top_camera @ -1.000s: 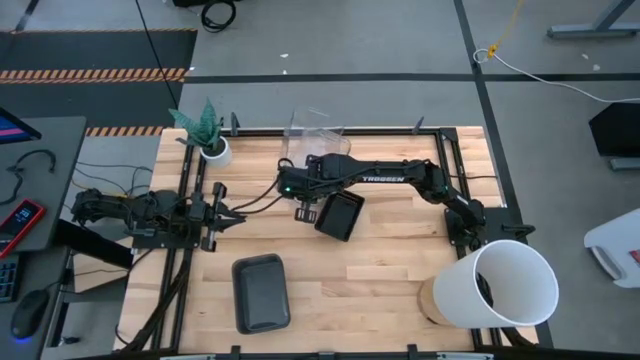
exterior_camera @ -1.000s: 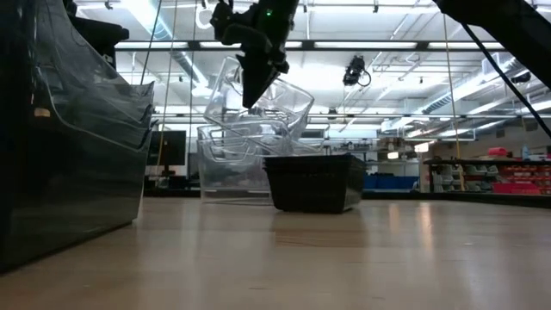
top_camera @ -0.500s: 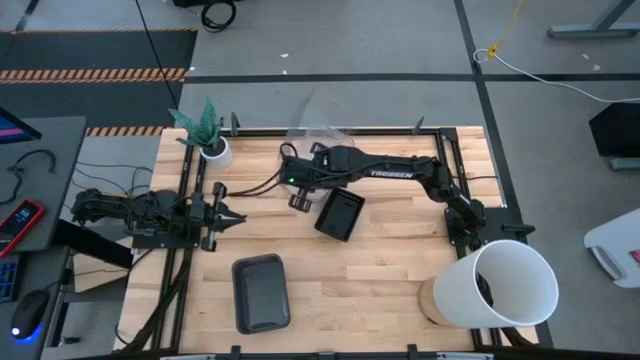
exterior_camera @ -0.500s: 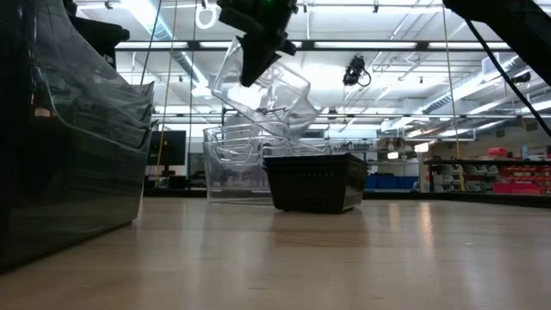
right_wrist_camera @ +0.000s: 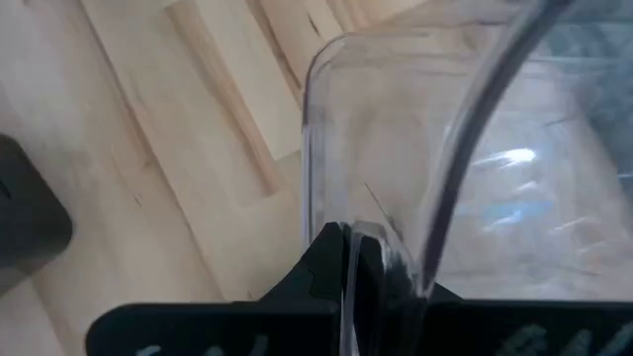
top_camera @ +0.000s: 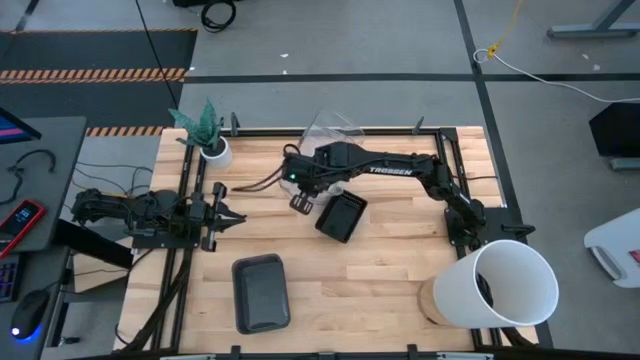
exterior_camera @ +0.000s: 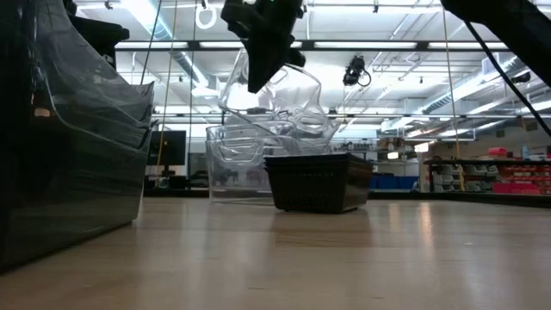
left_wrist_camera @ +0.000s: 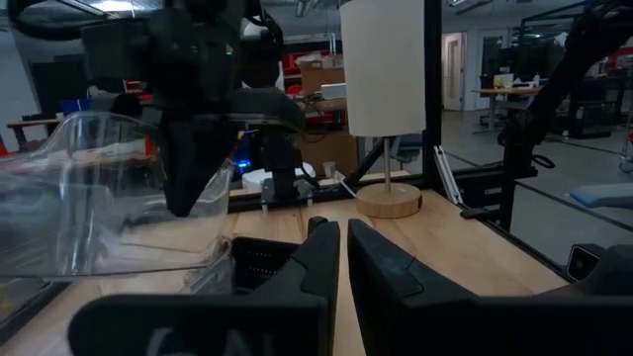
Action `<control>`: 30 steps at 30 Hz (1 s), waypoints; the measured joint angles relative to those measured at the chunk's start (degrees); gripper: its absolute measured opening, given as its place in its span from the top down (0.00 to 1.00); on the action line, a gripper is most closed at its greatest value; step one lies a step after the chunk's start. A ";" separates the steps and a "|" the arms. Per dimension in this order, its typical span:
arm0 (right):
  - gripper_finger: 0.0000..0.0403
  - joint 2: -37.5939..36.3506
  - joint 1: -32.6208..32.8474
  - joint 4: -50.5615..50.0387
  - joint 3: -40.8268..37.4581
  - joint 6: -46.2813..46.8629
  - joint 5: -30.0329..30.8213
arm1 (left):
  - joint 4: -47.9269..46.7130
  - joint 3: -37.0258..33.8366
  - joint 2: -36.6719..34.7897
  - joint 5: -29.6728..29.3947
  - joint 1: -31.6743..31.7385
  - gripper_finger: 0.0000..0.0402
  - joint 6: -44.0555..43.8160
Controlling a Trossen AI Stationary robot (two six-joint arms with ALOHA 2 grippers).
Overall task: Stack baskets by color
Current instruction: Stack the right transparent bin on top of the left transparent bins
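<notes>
My right gripper (exterior_camera: 257,80) hangs high over the table's far middle, shut on a clear basket (exterior_camera: 280,99) that tilts in the air. Below it, more clear baskets (exterior_camera: 241,159) stand on the table. Whether the held one's low end touches them, I cannot tell. A black slotted basket (top_camera: 341,215) rests on its base just nearer and to the right. A smoky dark-grey basket (top_camera: 261,292) lies near the front edge. My left gripper (left_wrist_camera: 342,259) waits shut at the table's left side, touching nothing. My right gripper pinches the clear basket's side wall at its rim (right_wrist_camera: 348,235) between the two fingers, one finger inside the basket and one outside. The fingers slant steeply down from above. The basket hangs tilted, its body reaching away from the fingers toward the far edge.
A lamp with a big white shade (top_camera: 508,284) stands on a round wooden base at the near right corner. A small white plant pot (top_camera: 213,151) sits at the far left. Black frame rails (top_camera: 441,160) run along the table's sides. Bare wood lies at the near middle and right.
My right gripper has risen a little and rolled about its own line. The clear basket has tipped with it and come up higher over the clear baskets on the table, its open side swinging toward the table's right.
</notes>
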 joint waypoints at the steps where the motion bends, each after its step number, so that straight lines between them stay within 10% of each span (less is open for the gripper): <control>1: 0.98 -0.01 -0.34 0.05 0.00 0.19 -1.34 | 0.00 0.00 0.00 -0.02 0.00 0.92 0.00; 30: 0.86 0.09 -8.56 -4.87 0.02 -3.46 -15.19 | 0.00 0.00 0.00 -0.01 0.00 0.94 -0.01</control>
